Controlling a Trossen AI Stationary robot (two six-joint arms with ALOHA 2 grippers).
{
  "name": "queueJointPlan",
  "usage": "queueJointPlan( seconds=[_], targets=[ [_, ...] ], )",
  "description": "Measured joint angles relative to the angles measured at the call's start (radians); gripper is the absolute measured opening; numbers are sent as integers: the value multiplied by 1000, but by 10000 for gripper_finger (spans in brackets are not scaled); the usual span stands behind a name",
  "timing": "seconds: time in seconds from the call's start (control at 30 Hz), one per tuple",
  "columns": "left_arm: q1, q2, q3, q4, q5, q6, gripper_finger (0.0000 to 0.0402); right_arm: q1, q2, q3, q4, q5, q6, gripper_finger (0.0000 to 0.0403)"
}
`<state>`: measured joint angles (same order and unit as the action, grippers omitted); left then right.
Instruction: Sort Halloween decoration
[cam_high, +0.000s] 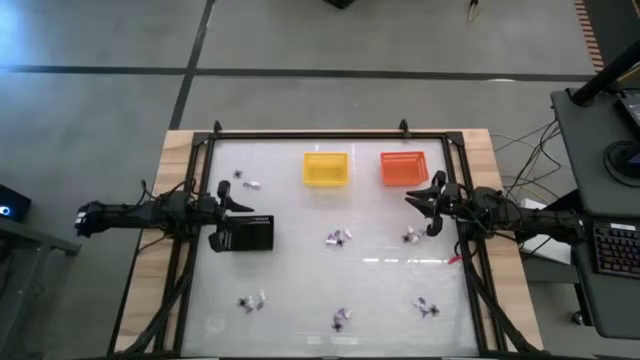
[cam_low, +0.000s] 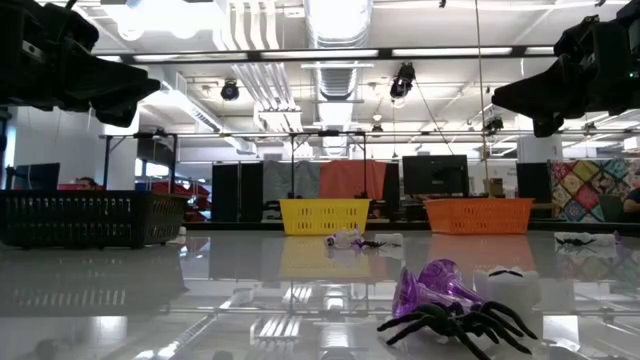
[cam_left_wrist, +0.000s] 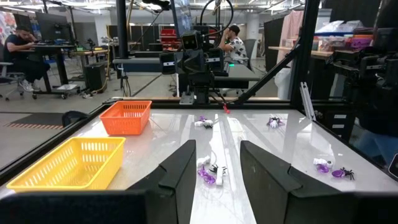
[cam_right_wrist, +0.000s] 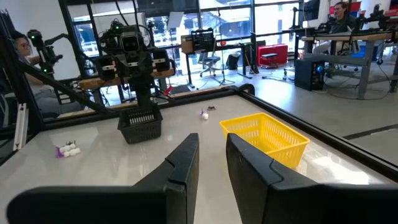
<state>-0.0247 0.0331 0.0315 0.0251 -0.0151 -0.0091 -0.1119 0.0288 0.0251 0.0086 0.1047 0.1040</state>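
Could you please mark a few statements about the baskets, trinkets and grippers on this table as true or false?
1. The yellow basket sits beside the orange basket. True.
2. Trinkets already lie in the yellow basket. False: it looks empty; the trinkets lie scattered on the table.
3. The left gripper hovers over the black tray edge, empty. True.
4. The right gripper is gripping a purple trinket. False: its fingers are apart and hold nothing.
5. The black tray is stacked inside the orange basket. False: it stands apart, on the table's left side.
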Motion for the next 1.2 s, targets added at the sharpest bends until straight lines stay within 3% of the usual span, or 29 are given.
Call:
queueJointPlan(
  seconds=[0.97,1.2],
  targets=[
    [0,0,0,0,0,0,107,0,0,0,27,26,0,73],
    [0,0,0,0,0,0,107,0,0,0,27,27,249,73]
  ],
)
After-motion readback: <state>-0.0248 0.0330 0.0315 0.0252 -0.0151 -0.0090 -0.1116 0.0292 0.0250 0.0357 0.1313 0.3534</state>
